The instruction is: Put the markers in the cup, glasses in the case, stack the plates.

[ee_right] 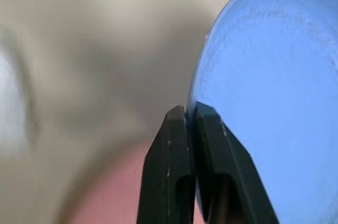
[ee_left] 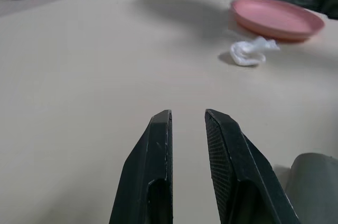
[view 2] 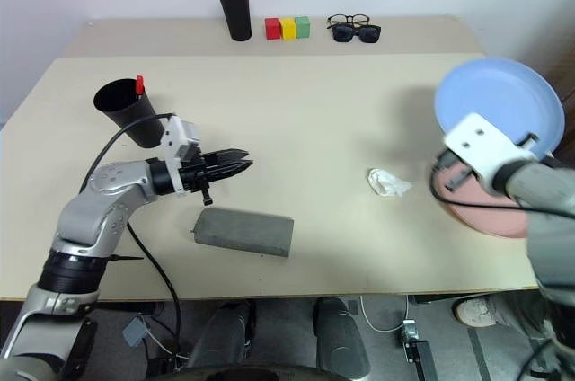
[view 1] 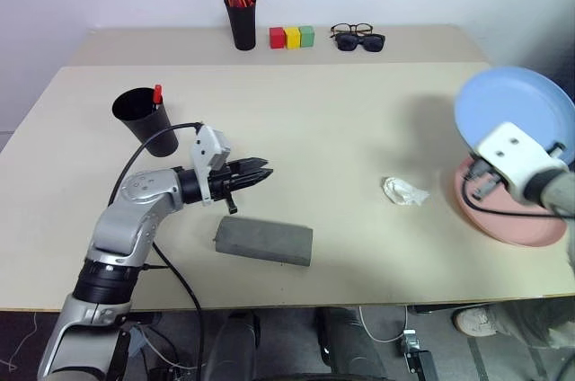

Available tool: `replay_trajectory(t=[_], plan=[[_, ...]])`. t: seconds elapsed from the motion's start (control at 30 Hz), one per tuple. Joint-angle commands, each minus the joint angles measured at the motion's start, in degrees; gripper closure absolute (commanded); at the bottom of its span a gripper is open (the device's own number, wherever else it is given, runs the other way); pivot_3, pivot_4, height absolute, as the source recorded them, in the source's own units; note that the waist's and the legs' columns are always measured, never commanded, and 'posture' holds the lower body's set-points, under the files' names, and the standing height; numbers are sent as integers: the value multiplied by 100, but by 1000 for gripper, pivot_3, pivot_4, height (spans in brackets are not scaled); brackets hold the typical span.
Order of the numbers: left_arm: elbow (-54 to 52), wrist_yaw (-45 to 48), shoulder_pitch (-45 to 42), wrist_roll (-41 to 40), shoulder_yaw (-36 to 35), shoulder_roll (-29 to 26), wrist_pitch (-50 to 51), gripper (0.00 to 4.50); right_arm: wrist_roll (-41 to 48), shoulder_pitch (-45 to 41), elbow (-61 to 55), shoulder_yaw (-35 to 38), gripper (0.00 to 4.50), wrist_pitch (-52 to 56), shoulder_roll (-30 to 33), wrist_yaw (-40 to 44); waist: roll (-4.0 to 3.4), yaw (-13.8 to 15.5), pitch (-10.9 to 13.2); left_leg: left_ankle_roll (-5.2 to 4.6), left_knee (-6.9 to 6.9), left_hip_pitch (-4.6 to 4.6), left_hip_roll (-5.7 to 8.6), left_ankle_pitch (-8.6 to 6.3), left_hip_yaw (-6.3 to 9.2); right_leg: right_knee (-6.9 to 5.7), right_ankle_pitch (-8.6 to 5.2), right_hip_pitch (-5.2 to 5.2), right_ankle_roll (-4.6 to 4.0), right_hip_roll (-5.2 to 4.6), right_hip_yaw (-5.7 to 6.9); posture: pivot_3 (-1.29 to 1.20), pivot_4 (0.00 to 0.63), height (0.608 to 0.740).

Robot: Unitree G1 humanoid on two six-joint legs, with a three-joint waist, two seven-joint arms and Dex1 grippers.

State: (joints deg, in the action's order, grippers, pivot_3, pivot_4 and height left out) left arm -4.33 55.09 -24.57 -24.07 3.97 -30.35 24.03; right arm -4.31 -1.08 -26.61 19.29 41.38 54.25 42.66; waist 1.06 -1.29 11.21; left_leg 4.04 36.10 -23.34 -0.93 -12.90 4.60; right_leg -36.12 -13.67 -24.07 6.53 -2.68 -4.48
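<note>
My right gripper (ee_right: 189, 110) is shut on the rim of the light blue plate (view 1: 514, 116), which it holds tilted in the air above the salmon pink plate (view 1: 517, 226) at the table's right edge. My left gripper (view 1: 263, 170) hovers level over the table with a narrow gap between its fingers (ee_left: 158, 145) and nothing in it. The closed grey case (view 1: 263, 241) lies just in front of it. The black cup (view 1: 144, 118) stands behind it, and a red-capped marker (view 1: 157, 93) sticks out of the cup. The wire-rimmed glasses (view 1: 351, 30) lie at the back.
Black sunglasses (view 1: 362, 42) lie against the glasses. A black pot of orange-red pens (view 1: 240, 14) and red, yellow and green blocks (view 1: 292, 37) stand along the back. A crumpled white scrap (view 1: 404, 190) lies left of the pink plate.
</note>
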Motion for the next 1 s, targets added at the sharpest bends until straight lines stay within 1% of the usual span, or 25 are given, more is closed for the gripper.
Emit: replay_trajectory(t=[0.03, 0.07, 0.1, 0.13, 0.17, 0.2, 0.33, 0.47, 0.6, 0.67, 0.7, 0.77, 0.8, 0.93, 1.0], plan=[[212, 158, -227, 142, 139, 119, -339, 3554, 266, 295, -437, 508, 3843, 277, -27, 175, 0, -28, 0, 0, 1, 2, 0, 0, -2, -1, 0, 0, 0, 0, -1, 0, 150, 740], [270, 169, -261, 172, 167, 152, -382, 3554, 345, 321, -441, 550, 3560, 291, -99, 150, -1, -54, -1, 0, 2, 2, 0, 0, -3, -1, 0, 0, -1, 0, -3, 0, 150, 740], [314, 169, -290, 193, 175, 179, -415, 3554, 355, 347, -431, 522, 3096, 205, -145, 92, -1, -61, -1, 0, 3, 2, 0, 0, -6, -1, 0, 0, -2, 0, -5, 0, 150, 740], [318, 151, -287, 204, 153, 178, -438, 3554, 356, 306, -428, 417, 3096, 112, -190, 26, -1, -98, -1, 0, 3, 2, 0, 0, -6, -1, 0, 0, -2, 0, -5, 0, 150, 740], [310, 130, -258, 200, 105, 155, -442, 3554, 412, 209, -448, 279, 2508, 33, -257, -10, -1, -122, -1, 0, 3, 2, 0, 0, -6, -2, 1, 0, -1, 0, -6, 0, 150, 740], [292, 114, -215, 205, 63, 127, -448, 3554, 490, 99, -473, 150, 2413, 3, -333, -34, -1, -132, -1, 0, 0, 2, 0, 0, -5, -2, 1, 0, -1, 0, -5, 0, 150, 740], [83, 0, 98, 279, -47, -26, -479, 3554, 845, -323, -509, -633, 2413, -53, -810, -17, -1, -146, -1, 0, -1, 5, -1, 0, -5, -5, 1, 0, 0, 1, -7, 0, 150, 740], [-265, -197, 447, 204, -206, -141, -372, 3554, 653, -610, 21, -1489, 2413, -169, -1186, -304, 2, -115, -1, 0, -2, 0, -1, 0, -3, -1, -1, -1, 2, 0, -6, 0, 150, 740], [-574, -374, 710, 154, -329, -197, -243, 3554, 480, -746, 535, -1814, 2413, -191, -1278, -541, 2, -70, -1, 0, 4, -4, 2, 0, -4, 1, -1, -1, 1, -5, -7, 0, 150, 740], [-687, -445, 830, 140, -388, -234, -204, 3554, 330, -813, 773, -1902, 2926, -220, -1264, -730, 2, -78, -1, 0, 3, -4, 2, 0, -4, 0, -1, -1, 1, -5, -6, 0, 150, 740], [-734, -469, 875, 125, -415, -244, -173, 3554, 307, -824, 831, -1911, 3263, -224, -1251, -774, 2, -83, -1, 0, 2, -3, 1, 0, -4, 0, -1, -1, 1, -4, -7, 0, 150, 740], [-808, -502, 948, 105, -438, -253, -129, 3554, 309, -804, 815, -1883, 4235, -265, -1193, -770, 1, -97, -1, 0, 2, -2, 1, 0, -4, -1, -1, -1, 0, -3, -6, 0, 150, 740], [-824, -506, 971, 104, -442, -255, -128, 3554, 310, -774, 759, -1861, 4433, -280, -1157, -761, 2, -100, -1, 0, 2, -1, 1, 0, -4, -1, -1, -1, 0, -3, -6, 0, 150, 740], [-733, -521, 897, 131, -410, -214, -131, 3554, 283, -724, 481, -1635, 4433, -240, -1042, -822, 1, -107, -1, 0, 2, -1, 1, 0, -4, -2, -1, -1, 1, -2, -6, 0, 150, 740], [-639, -581, 822, 119, -456, -169, -126, 3554, 285, -722, 282, -1381, 4433, -223, -895, -836, 1, -106, -1, 0, 3, -1, 1, 0, -4, -2, 0, -1, 1, -2, -7, 0, 150, 740]])
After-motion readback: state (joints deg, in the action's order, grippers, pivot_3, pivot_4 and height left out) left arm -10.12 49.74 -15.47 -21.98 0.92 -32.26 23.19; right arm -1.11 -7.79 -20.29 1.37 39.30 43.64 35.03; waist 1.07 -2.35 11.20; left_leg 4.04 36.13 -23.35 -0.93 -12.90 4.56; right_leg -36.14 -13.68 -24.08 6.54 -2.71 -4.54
